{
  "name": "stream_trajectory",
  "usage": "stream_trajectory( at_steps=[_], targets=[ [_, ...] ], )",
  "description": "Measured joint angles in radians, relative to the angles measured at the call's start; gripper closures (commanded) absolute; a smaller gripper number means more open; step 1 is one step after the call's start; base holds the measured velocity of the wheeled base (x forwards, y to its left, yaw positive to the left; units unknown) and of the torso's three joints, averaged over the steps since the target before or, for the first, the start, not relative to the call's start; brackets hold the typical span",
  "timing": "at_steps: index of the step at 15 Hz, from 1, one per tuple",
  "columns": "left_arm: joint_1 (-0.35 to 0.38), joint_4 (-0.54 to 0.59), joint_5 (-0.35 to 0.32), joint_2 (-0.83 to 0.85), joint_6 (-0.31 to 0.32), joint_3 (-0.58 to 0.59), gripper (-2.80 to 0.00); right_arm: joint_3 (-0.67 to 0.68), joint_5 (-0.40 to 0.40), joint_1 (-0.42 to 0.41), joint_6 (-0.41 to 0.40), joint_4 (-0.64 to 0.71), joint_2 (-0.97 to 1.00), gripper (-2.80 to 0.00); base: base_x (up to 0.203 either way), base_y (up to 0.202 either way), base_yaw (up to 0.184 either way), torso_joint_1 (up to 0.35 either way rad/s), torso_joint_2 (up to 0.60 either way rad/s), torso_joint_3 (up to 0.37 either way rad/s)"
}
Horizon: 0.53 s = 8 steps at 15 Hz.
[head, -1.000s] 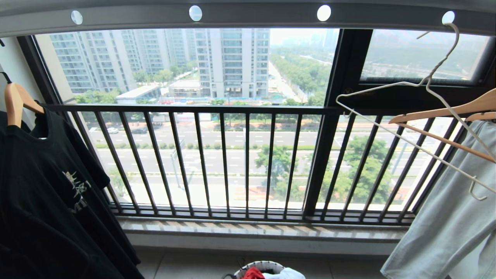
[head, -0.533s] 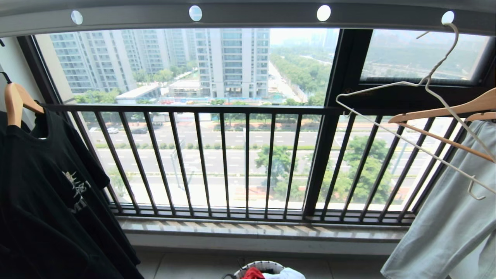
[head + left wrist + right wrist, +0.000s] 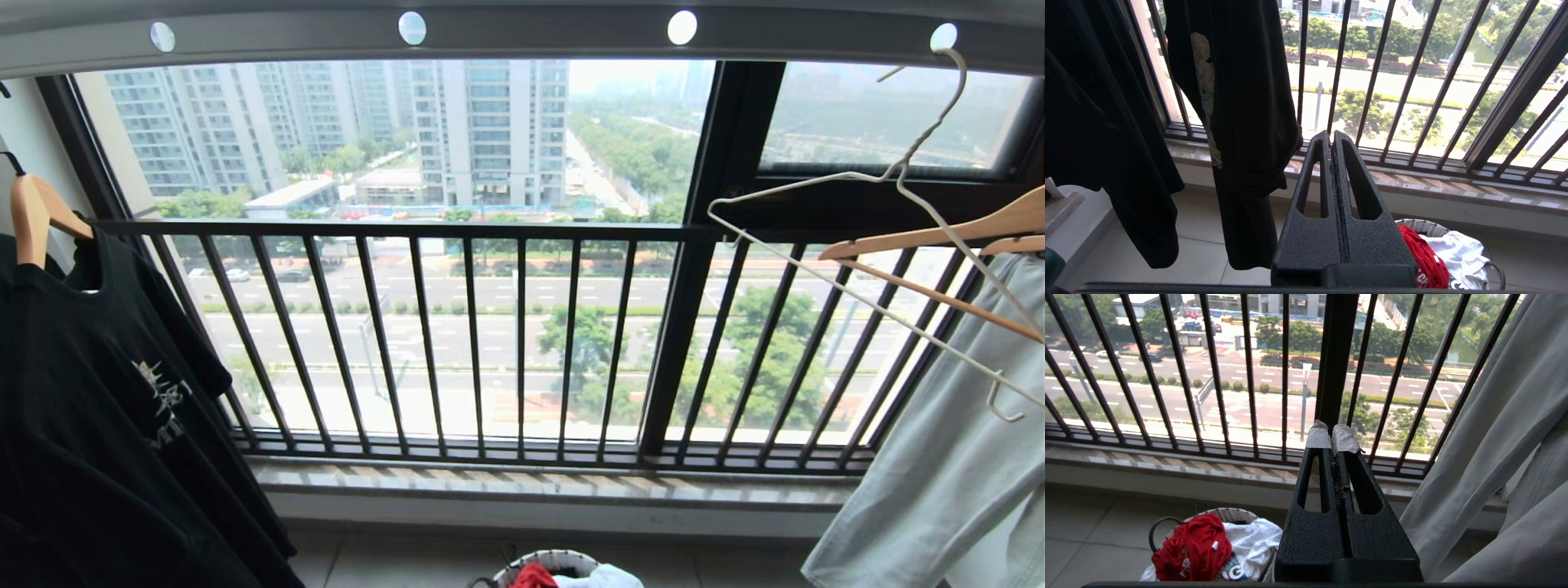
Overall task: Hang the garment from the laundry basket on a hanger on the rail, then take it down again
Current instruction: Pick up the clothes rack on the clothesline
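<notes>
Red cotton T-shirt [image 3: 1190, 547] lies crumpled in the round white woven basket [image 3: 1237, 515] on the floor, and nothing in my head view has shifted. Left gripper [image 3: 1332, 141] and right gripper [image 3: 1332, 437] are both closed, empty. I'd say work hasn't begun.

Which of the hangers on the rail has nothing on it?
The thin white wire hanger on the right; the wooden ones carry the black T-shirt and pale garment.
</notes>
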Motion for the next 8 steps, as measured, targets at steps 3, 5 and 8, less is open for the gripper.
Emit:
stream_trajectory(
  at_steps=[3, 5, 8],
  targets=[
    [0.000, 0.000, 0.000, 0.000, 0.000, 0.000, 0.00, -0.156, 0.000, 0.000, -0.004, 0.037, 0.080, 0.00, 0.000, 0.000, 0.000, 0.000, 0.00, 0.000],
    [0.000, 0.000, 0.000, 0.000, 0.000, 0.000, 0.00, -0.257, 0.000, 0.001, -0.004, 0.040, 0.158, 0.00, 0.000, 0.000, 0.000, 0.000, 0.00, 0.000],
    [0.000, 0.000, 0.000, 0.000, 0.000, 0.000, 0.00, -0.410, 0.001, 0.001, -0.004, 0.061, 0.306, 0.00, 0.000, 0.000, 0.000, 0.000, 0.00, 0.000]
  ],
)
